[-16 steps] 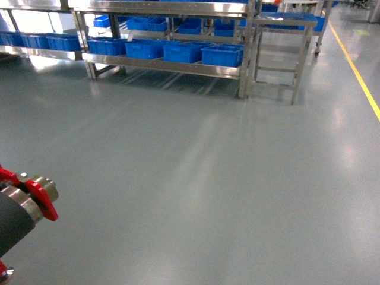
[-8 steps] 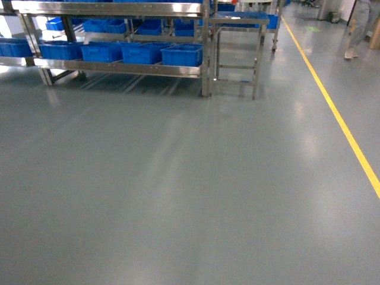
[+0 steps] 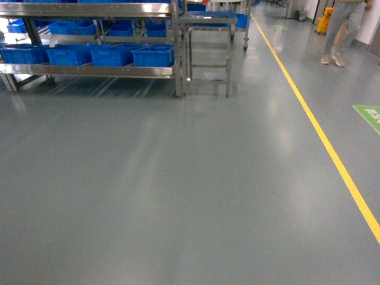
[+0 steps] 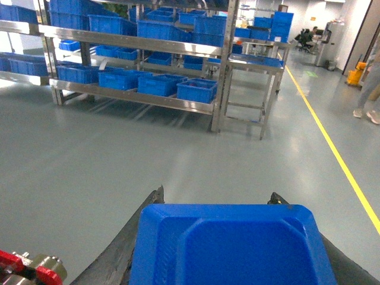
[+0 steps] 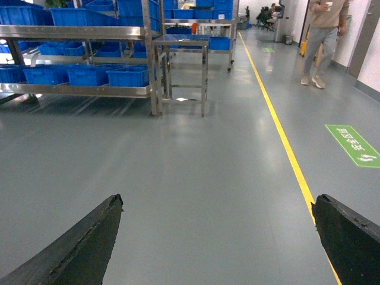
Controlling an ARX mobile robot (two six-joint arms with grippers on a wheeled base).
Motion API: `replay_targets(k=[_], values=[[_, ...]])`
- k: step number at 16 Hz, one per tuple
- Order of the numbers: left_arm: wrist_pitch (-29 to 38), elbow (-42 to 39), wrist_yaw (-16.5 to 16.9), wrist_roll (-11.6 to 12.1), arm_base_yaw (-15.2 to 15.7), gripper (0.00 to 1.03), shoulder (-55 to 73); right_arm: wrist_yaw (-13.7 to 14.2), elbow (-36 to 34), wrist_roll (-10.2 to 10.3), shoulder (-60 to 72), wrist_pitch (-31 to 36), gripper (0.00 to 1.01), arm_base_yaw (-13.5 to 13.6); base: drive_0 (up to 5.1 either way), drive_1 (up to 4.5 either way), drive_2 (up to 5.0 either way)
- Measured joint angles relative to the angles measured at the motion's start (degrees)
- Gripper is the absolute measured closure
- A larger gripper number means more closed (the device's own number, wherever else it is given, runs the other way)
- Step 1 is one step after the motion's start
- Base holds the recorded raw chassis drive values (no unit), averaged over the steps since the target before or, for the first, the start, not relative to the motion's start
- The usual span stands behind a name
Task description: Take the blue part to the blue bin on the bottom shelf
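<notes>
In the left wrist view my left gripper (image 4: 217, 195) is shut on the blue part (image 4: 231, 246), a bright blue moulded piece with a recessed top that fills the space between the dark fingers. My right gripper (image 5: 217, 200) stands open over bare floor with nothing between its fingers. Far off across the floor, several blue bins (image 3: 153, 55) sit in a row on the bottom shelf (image 3: 89, 70) of a steel rack; the same bins (image 4: 196, 90) show in the left wrist view. Neither gripper shows in the head view.
A steel table (image 3: 208, 24) stands at the rack's right end. A yellow line (image 3: 320, 139) runs along the floor on the right, with a green floor mark (image 3: 371, 116) beyond it. A person (image 3: 341, 29) walks at the far right.
The head view has swung right: the rack has slid left in the picture, a walking person has come in, and the red-fitted arm at bottom left has left the view.
</notes>
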Motion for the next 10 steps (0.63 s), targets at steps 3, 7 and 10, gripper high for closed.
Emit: replay_targets(k=[3,7,10], values=[[0.0,0.0,0.0,0.0,0.1,0.60,0.0,0.0,0.0,0.0,0.0,0.0,0.03,0.0,0.0,0.00,0.0],[0.0,0.0,0.0,0.0,0.1,0.60,0.0,0.0,0.0,0.0,0.0,0.0,0.03,0.0,0.0,0.00,0.0],[0.0,0.0,0.0,0.0,0.1,0.60,0.0,0.0,0.0,0.0,0.0,0.0,0.03,0.0,0.0,0.00,0.0]])
